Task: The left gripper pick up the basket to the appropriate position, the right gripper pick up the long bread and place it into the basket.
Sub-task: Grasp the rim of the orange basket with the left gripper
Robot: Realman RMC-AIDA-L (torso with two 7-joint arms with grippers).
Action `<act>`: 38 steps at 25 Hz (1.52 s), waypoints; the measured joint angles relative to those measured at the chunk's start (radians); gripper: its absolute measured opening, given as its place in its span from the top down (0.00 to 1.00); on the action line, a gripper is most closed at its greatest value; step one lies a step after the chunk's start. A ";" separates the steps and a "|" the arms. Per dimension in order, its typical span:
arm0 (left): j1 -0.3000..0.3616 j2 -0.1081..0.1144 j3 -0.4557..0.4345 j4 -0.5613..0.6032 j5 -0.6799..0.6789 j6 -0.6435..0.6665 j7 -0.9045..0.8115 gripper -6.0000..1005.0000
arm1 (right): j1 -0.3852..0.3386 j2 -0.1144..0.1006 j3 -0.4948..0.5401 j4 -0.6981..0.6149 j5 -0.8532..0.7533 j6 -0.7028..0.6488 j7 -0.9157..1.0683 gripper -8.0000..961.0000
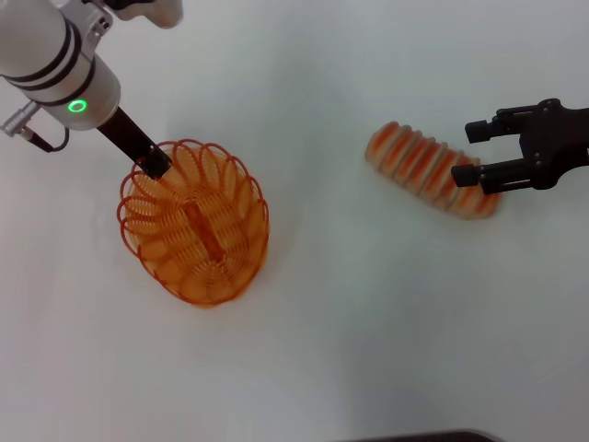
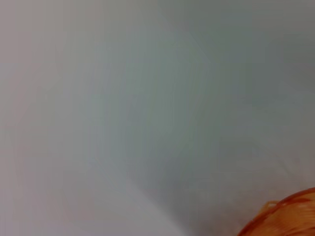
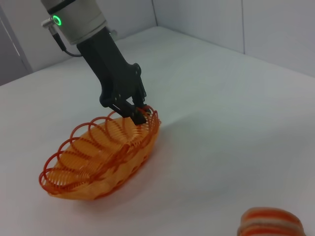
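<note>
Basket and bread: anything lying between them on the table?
No. In the head view the stretch of table between the basket and the bread is bare; the right wrist view shows the same.

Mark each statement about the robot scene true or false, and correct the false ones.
1. The left gripper grips the basket at its rim. True.
2. The long bread lies inside the basket. False: it lies on the table, apart from the basket.
3. The right gripper has its fingers open at one end of the bread. True.
4. The basket holds a second loaf. False: it is empty.
</note>
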 joint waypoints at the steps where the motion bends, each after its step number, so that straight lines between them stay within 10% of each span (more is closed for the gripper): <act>1: -0.001 -0.001 0.002 0.001 0.000 0.000 0.000 0.79 | 0.000 0.000 0.000 0.000 0.000 0.000 0.000 0.19; 18: -0.027 0.016 -0.016 0.026 0.000 0.066 -0.113 0.84 | 0.007 -0.003 0.000 -0.001 0.000 -0.003 0.003 0.19; 38: -0.097 0.018 -0.246 0.076 -0.002 0.246 -0.165 0.91 | 0.020 -0.009 0.027 -0.002 0.003 -0.003 0.040 0.19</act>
